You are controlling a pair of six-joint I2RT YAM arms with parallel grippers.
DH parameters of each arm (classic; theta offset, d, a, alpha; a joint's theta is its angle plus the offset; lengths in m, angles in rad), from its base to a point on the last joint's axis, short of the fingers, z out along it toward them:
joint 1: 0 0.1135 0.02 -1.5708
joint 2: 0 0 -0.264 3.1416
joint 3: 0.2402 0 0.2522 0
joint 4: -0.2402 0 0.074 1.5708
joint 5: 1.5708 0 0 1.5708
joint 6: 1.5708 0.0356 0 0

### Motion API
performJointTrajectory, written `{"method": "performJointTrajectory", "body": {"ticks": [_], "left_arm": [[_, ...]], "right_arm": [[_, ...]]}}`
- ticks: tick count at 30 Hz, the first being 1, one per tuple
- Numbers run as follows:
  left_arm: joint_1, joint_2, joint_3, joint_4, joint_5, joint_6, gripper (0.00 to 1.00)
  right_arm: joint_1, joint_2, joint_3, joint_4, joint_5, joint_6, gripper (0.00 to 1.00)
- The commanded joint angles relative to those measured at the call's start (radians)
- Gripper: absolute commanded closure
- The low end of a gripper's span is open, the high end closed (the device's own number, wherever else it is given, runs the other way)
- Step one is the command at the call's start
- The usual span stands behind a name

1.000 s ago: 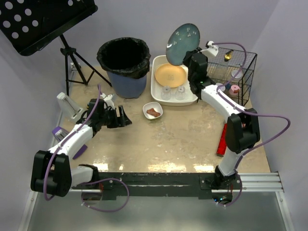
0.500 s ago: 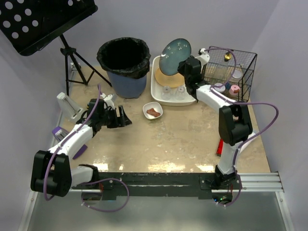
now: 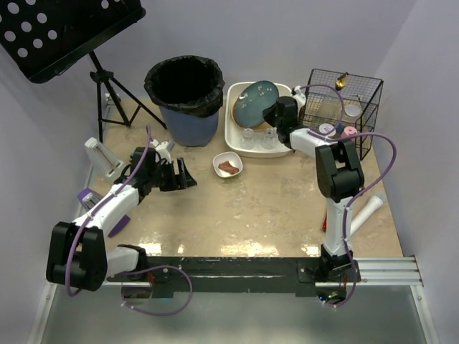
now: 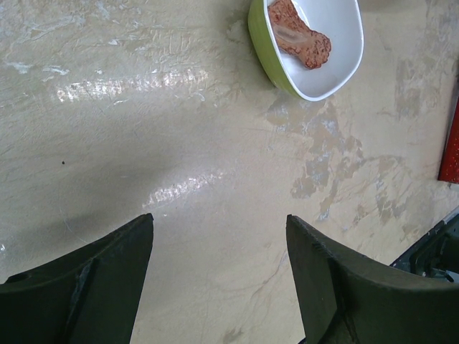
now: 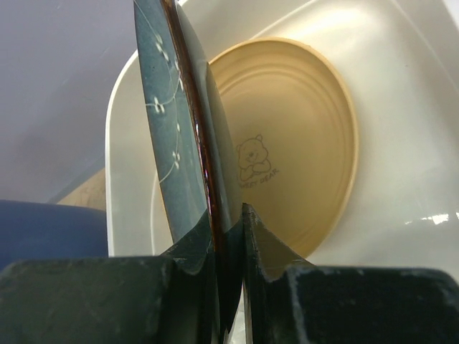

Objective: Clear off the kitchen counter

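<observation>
A dark blue plate (image 3: pixel 254 100) (image 5: pixel 168 122) hangs tilted low over the white tub (image 3: pixel 233 136) (image 5: pixel 401 86), with my right gripper (image 3: pixel 277 115) (image 5: pixel 228 215) shut on its near rim. Beneath it in the tub lies a yellow plate (image 5: pixel 301 143). The beige kitchen counter (image 3: pixel 272 208) (image 4: pixel 179 129) carries a small white bowl (image 3: pixel 228 165) (image 4: pixel 315 43) with a brown piece of food (image 4: pixel 297 36). My left gripper (image 3: pixel 185 175) (image 4: pixel 219 218) is open over bare counter, left of the bowl, holding nothing.
Two clear glasses (image 3: pixel 257 137) stand in the tub's front. A black-lined bin (image 3: pixel 185 97) is left of the tub, a wire basket (image 3: pixel 344 107) with small items right of it. A white tube (image 3: pixel 366 211) and a red object (image 4: pixel 450 143) lie near the right edge.
My right gripper has brought the blue plate down from upright above the tub to a flatter tilt low over the yellow plate. The left arm has not moved.
</observation>
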State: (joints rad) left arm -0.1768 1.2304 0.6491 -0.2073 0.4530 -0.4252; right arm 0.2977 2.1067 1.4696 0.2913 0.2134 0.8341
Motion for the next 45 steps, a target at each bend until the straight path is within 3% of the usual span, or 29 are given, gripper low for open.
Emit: {"method": "performJointTrajectory", "body": {"ticks": [1,8,23,30,45], "left_arm": [[0.008,0.007,0.021,0.014,0.018,0.02,0.21],[0.008,0.012,0.021,0.014,0.018,0.02,0.21],[0.008,0.023,0.023,0.014,0.024,0.022,0.21],[0.008,0.021,0.021,0.011,0.026,0.022,0.21],[0.008,0.021,0.021,0.014,0.032,0.022,0.21]], "right_arm": [[-0.015,-0.053,0.098,0.244,-0.094,0.091,1.0],[-0.029,0.009,0.127,0.236,-0.209,0.115,1.0],[-0.038,0.078,0.182,0.123,-0.233,0.131,1.0],[-0.043,0.095,0.209,0.063,-0.221,0.132,0.75],[-0.049,0.122,0.216,0.016,-0.244,0.122,0.65]]}}
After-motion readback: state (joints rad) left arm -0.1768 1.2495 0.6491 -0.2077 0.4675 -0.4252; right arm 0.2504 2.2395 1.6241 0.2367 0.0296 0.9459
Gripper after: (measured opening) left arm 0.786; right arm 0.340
